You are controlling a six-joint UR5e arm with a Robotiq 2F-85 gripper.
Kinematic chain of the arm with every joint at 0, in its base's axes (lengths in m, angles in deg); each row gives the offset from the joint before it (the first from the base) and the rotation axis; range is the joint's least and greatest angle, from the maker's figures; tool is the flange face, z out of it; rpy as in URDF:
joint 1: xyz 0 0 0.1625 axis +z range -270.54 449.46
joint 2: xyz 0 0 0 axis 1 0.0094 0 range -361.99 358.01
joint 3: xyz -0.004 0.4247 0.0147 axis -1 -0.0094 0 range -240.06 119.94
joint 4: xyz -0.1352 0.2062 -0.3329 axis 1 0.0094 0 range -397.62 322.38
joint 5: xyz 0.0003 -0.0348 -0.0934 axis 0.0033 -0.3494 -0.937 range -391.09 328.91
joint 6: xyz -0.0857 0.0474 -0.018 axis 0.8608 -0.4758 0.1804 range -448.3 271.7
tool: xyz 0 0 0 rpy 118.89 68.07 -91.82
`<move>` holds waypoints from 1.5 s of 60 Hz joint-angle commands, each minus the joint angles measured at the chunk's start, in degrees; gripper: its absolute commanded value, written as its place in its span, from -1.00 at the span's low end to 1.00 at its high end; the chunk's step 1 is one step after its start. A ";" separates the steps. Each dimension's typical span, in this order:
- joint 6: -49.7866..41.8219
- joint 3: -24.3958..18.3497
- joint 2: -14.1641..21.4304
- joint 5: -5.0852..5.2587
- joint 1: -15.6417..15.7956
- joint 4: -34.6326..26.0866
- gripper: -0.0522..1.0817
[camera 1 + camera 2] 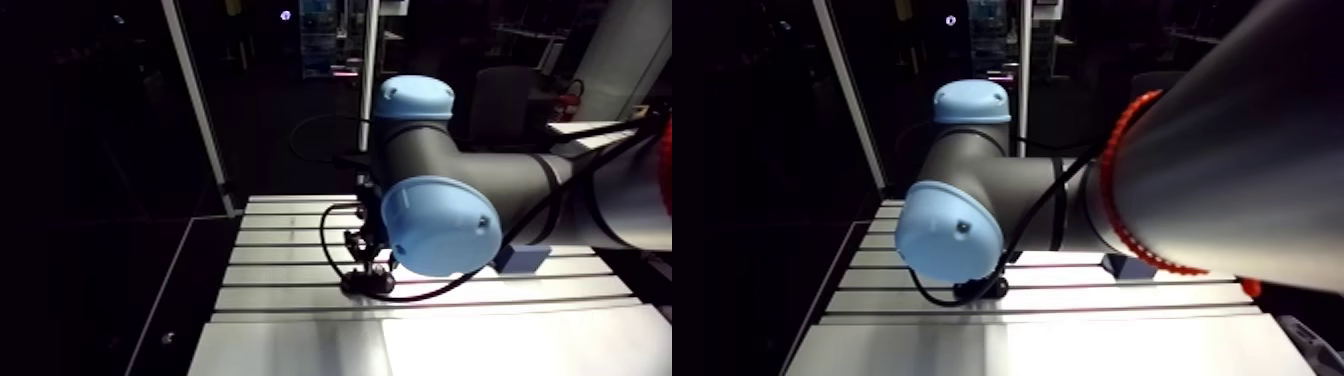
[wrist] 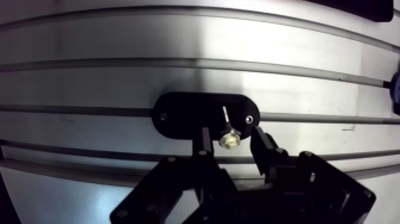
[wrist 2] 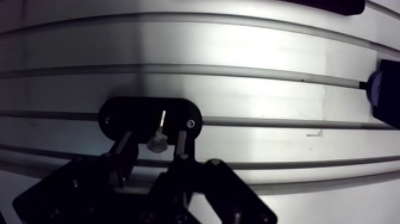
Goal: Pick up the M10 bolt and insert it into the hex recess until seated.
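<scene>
In the wrist view a black oval plate (image 2: 205,115) with a screw at each end sits on the slotted aluminium table (image 2: 178,42). The small metallic bolt (image 2: 228,136) is on the plate's near part, its head toward the gripper and its thin shank pointing away. My gripper (image 2: 231,142) is open, one fingertip on each side of the bolt head, with a gap on both sides. Whether the bolt stands in the recess or lies on the plate cannot be told. In the arm view the gripper (image 1: 368,272) hangs low over the plate (image 1: 366,286).
A blue block (image 1: 522,258) sits on the table to the right of the wrist, and shows as a dark shape (image 3: 384,95) far off to the side in the wrist view. Long slots (image 2: 178,62) run across the table. The table's left edge (image 1: 215,300) drops to a dark floor.
</scene>
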 commanded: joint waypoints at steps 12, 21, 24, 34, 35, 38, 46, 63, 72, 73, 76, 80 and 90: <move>0.09 0.00 -1.02 0.04 -0.02 0.00 0.04; 0.09 -0.08 -1.04 0.04 -0.02 0.09 0.05; 0.09 0.00 -1.11 0.04 -0.10 0.09 0.05; 0.01 0.00 -1.11 0.04 -0.37 0.09 0.05; 0.00 0.00 -1.05 0.04 -0.45 0.16 0.05; 0.00 0.00 -1.04 0.04 -0.46 0.17 0.05; 0.08 0.00 -1.04 0.04 -0.46 0.44 0.07; 0.97 0.09 -1.04 0.20 -0.46 0.44 0.07; 1.05 0.09 -1.04 0.22 -0.55 0.44 0.07; 1.06 0.17 -1.04 0.22 -0.55 0.44 0.07; 1.06 0.18 -1.04 0.22 -0.55 0.44 0.07; 1.06 0.18 -1.04 0.54 -0.55 0.51 0.07; 1.06 0.27 -1.04 0.83 -0.55 0.79 0.07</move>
